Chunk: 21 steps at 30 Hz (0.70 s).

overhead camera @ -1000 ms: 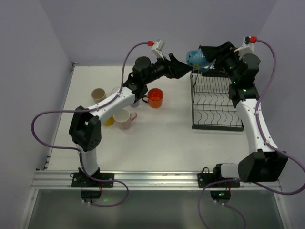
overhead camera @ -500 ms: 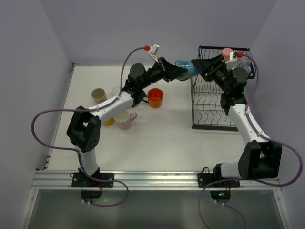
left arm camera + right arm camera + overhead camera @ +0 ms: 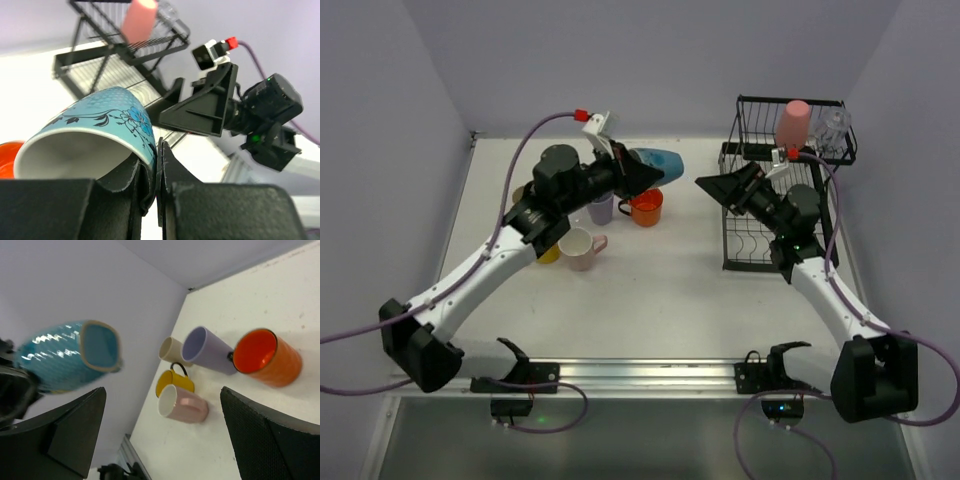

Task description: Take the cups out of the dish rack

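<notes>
1. the left gripper (image 3: 635,172) is clamped narrow on the rim of the blue cup with a dark flower pattern (image 3: 658,162), and the cup wall is pinched between its fingers.
2. that blue cup hangs sideways in the air with its base pointing right. it sits over the far middle of the white table (image 3: 660,300), just above the glossy orange mug (image 3: 267,357).
3. the right gripper (image 3: 713,190) is spread wide with nothing between its jaws. it hovers just left of the black wire dish rack (image 3: 788,98), facing the blue cup but apart from it.
4. the rack stands at the far right. on its raised upper shelf a pink tumbler (image 3: 793,122) sits upside down, with a clear glass (image 3: 833,128) just to its right.
5. down on the table, left of centre, there's a tight cluster. the lavender cup (image 3: 207,350) is right beside the orange mug, and the beige cup (image 3: 170,350) is to its left.
6. nearer in the same cluster, the yellow mug (image 3: 172,381) and the pale pink mug (image 3: 181,404) sit side by side.
</notes>
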Motion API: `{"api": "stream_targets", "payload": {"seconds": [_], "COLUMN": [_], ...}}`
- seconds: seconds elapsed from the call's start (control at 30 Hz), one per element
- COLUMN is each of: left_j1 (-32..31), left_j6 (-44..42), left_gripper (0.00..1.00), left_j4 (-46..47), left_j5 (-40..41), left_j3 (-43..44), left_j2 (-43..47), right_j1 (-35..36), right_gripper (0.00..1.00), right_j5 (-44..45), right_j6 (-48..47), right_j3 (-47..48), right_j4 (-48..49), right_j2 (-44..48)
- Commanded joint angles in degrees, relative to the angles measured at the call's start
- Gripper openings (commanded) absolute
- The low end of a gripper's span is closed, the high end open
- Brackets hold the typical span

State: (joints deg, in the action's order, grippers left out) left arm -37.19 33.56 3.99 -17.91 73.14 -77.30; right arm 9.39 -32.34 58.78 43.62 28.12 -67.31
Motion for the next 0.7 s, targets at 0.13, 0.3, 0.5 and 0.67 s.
{"api": "stream_targets", "payload": {"seconds": [0.13,0.3,0.5,0.67], "left_j1": [-0.25,-0.78,-3.94,-6.49], "left_j6": [-12.81,-16.68,-19.84,-21.87], "left_gripper": [0.0,0.0,0.0,0.0], "left_j4": [-29.37,-36.15,-38.18,-38.44], "left_j5": [5.17,6.57,11.14,13.69], "left_j3": [2.71,-0.02,1.12,3.32], "left_j2": [4.89,-0.3,-8.38,-13.31], "right_j1": [0.46,0.54,0.46,0.63], "right_gripper": [0.99,0.99,0.99,0.99], "right_j5": [5.08,8.95,12.29,12.12], "right_j6": [-10.79,-16.41,-19.4,-19.5], "right_j3": [-10.12,-10.22,-9.69,-11.18], "right_j4": [-8.94,-15.63,-20.29,-19.86], "right_j2": [10.86,18.08,23.36,23.89]}}
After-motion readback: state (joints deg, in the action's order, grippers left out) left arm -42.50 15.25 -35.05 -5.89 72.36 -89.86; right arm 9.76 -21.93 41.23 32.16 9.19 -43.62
